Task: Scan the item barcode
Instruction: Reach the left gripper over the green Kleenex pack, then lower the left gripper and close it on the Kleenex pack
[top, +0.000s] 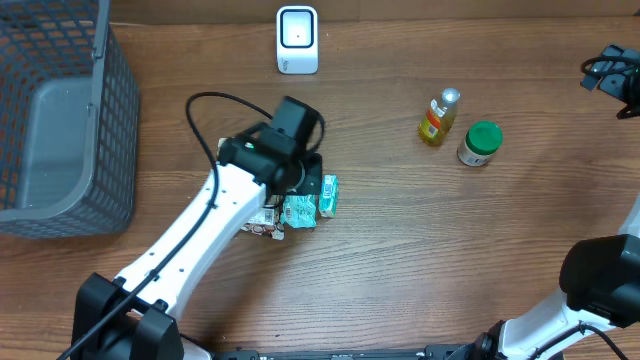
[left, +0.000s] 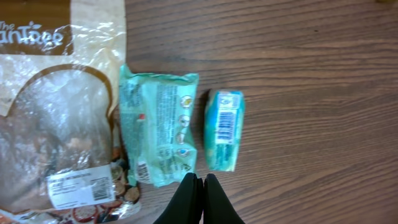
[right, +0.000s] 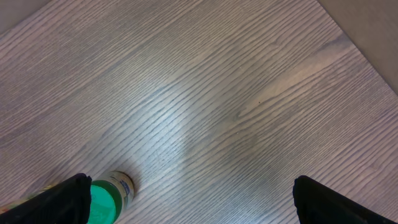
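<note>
A white barcode scanner (top: 297, 40) stands at the back of the table. Three packaged items lie together mid-table: a small teal box (left: 224, 129) with its barcode facing up, a pale green packet (left: 158, 127) and a clear snack bag (left: 56, 124) with a white label. My left gripper (left: 200, 178) hovers well above the table by the near ends of the green packet and teal box, shut with nothing between its fingers. My right gripper (right: 193, 202) is open and empty over bare wood at the far right, to the right of a green-lidded jar (right: 106, 199).
A grey mesh basket (top: 60, 120) fills the back left corner. A small yellow bottle (top: 438, 118) and the green-lidded jar (top: 480, 143) stand at the right. The left arm's black cable loops behind its wrist.
</note>
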